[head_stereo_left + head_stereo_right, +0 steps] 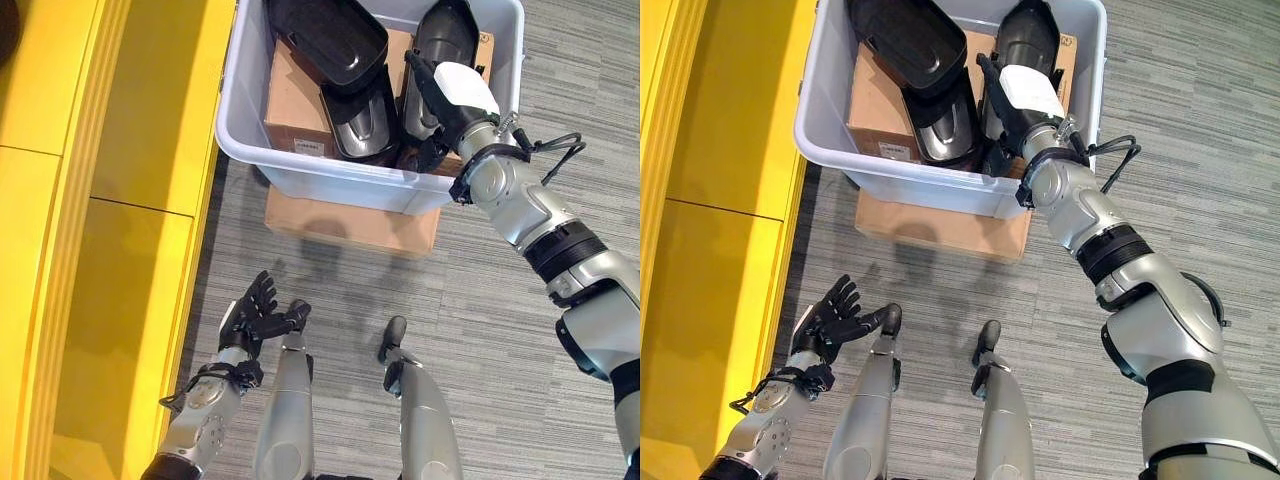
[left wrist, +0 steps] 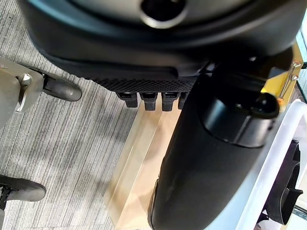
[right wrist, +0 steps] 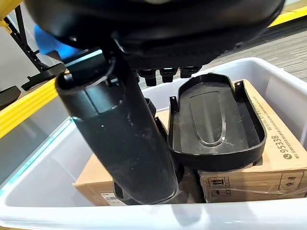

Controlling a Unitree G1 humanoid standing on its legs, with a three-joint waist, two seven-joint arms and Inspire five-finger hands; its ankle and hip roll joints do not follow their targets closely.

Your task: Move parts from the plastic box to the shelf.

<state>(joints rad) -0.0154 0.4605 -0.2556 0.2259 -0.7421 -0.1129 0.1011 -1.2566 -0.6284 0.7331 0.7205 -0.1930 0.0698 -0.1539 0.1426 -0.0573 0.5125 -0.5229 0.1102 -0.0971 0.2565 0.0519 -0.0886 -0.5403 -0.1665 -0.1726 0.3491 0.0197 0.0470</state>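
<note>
left hand (image 1: 256, 308): 7 o'clock, high over floor — fingers spread, empty
right hand (image 1: 446, 110): 1 o'clock, inside plastic box (image 1: 330, 172); fingers hidden, grip unclear
parts (image 1: 345, 62): black shells on cardboard boxes (image 1: 296, 103) in box — likely light, stiff, slick; grip the rim edge
shelf (image 1: 80, 200): yellow, 9 o'clock

Workshop: yellow shelf (image 1: 120, 200), plastic box (image 1: 330, 180) of parts.

The number 95338 stands on the cardboard box (image 3: 268, 158) edge.
</note>
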